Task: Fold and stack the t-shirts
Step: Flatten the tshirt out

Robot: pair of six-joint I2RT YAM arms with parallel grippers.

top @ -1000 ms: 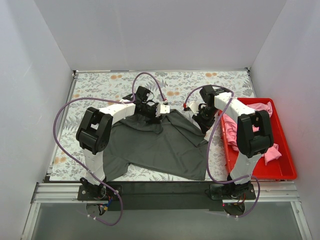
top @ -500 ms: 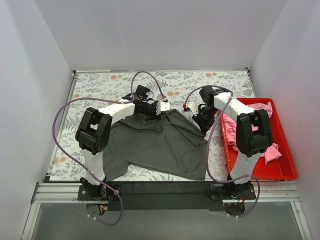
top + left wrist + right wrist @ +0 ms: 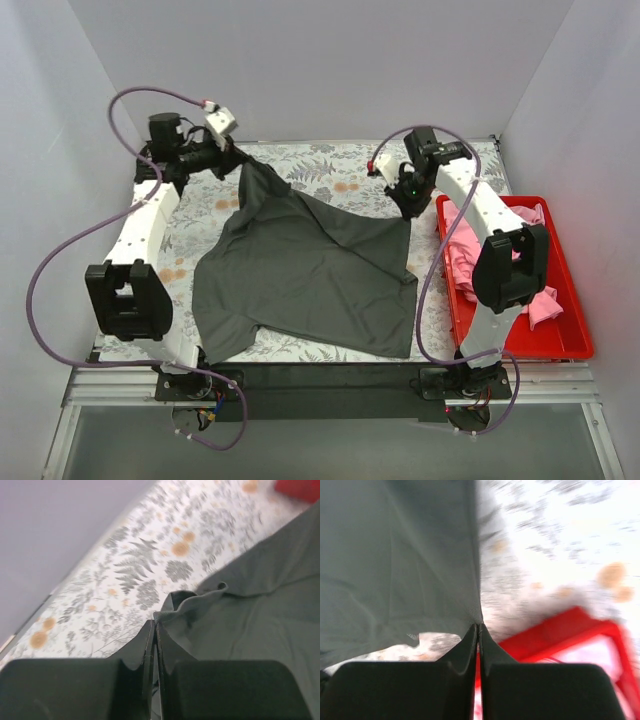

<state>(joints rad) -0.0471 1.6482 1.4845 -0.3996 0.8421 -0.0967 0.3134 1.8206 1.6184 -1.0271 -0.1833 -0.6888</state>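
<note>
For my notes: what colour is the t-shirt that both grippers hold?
Plain dark charcoal grey. The t-shirt shows best in the top external view.

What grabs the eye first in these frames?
The grey shirt is stretched across the middle of the floral cloth, its far corners pinched in shut claws: left claw at far left, right claw by the red tray. That tray, at the right edge, holds heaped pink shirts.

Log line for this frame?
left jaws: shut on charcoal t-shirt | right jaws: shut on same shirt | pink t-shirts: in red tray
</note>
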